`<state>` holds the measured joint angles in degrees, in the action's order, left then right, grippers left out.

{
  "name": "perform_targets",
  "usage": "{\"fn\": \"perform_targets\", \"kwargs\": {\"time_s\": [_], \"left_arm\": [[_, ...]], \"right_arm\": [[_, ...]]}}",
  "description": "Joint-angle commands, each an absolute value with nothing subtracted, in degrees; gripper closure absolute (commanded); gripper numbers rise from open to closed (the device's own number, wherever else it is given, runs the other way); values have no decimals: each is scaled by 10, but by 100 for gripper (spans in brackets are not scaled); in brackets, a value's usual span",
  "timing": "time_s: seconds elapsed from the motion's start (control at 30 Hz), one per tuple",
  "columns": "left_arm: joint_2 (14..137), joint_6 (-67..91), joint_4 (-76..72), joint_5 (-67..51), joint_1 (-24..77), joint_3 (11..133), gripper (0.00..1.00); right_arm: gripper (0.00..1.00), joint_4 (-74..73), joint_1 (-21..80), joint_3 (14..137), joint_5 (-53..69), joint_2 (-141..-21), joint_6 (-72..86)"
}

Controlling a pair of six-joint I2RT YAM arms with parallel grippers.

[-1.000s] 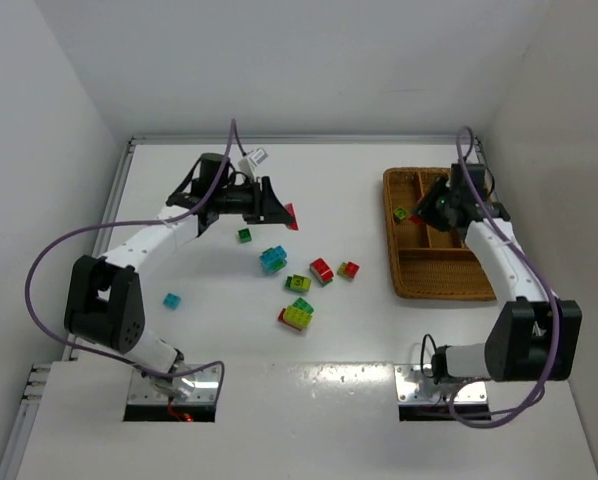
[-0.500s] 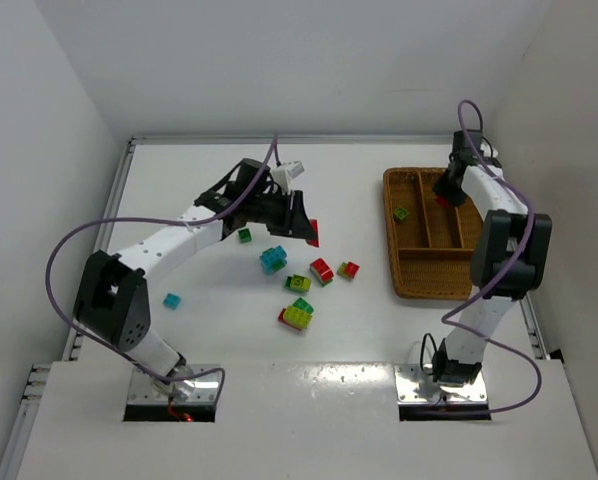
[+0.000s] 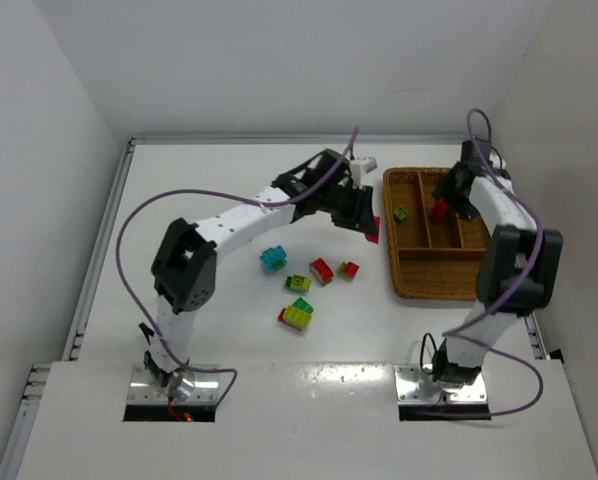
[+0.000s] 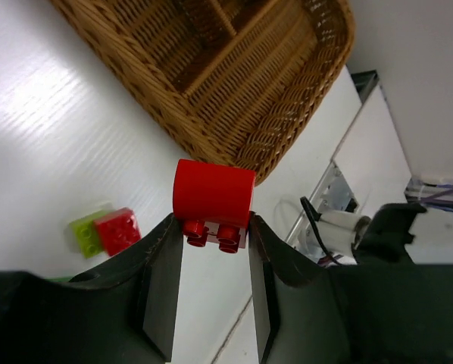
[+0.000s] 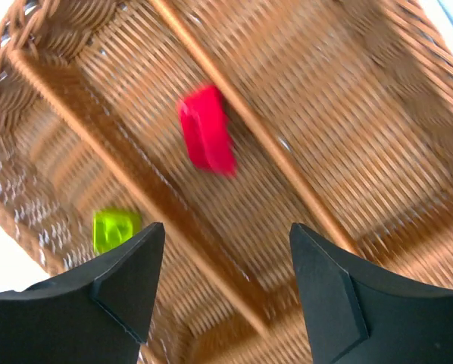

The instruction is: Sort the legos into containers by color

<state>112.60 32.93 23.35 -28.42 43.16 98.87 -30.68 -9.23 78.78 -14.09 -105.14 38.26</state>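
A small red studded plastic brick [image 4: 213, 193] is pinched tight between the two fingers of the left gripper [image 4: 211, 231]. It is up in the air just beside the outer wall of the brown woven wicker tray [image 3: 444, 278], not yet over it. Inside the tray a second red brick [image 3: 439, 210] shows in the middle long compartment, and a little green brick [image 3: 402, 213] sits in the compartment next to it. The right gripper [image 5: 225, 258] hangs over that second red brick with its fingers spread apart and nothing in them. The brick looks blurry from there, so I cannot tell if it has landed. Two bricks are in the tray and one is held beside it, so the job looks less than half done. Waiting on the white table [image 3: 229, 170] are a cyan-blue brick [image 3: 273, 258], a small yellow-green brick [image 3: 298, 283], a red brick [image 3: 321, 270], a red and green pair [image 3: 348, 269] and a stack of green, yellow-green and red bricks [image 3: 297, 314]
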Motion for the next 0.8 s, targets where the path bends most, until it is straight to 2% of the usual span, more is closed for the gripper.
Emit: {"fn": "perform_targets", "kwargs": {"time_s": [0.0,0.03,0.17,0.33,0.53,0.77], "left_arm": [[1171,340,277,-233,476,1076,100],[1209,340,292,-216,493,1122,100],[1313,340,337,-201,523,1247,100],[1380,352,331,-207,556,1324,100],[1397,392,271,-207,549,1342,100],[1438,484,102,-222,525,1350,100]], "right_arm": [[32,-277,-119,707,-118,-894,407],[24,-254,-126,654,-103,-865,414],[15,-261,-139,585,-111,-767,444],[15,-277,-167,569,-104,-702,456],[15,-303,-167,606,-105,-689,473],[15,-269,-167,636,-43,-722,520]]}}
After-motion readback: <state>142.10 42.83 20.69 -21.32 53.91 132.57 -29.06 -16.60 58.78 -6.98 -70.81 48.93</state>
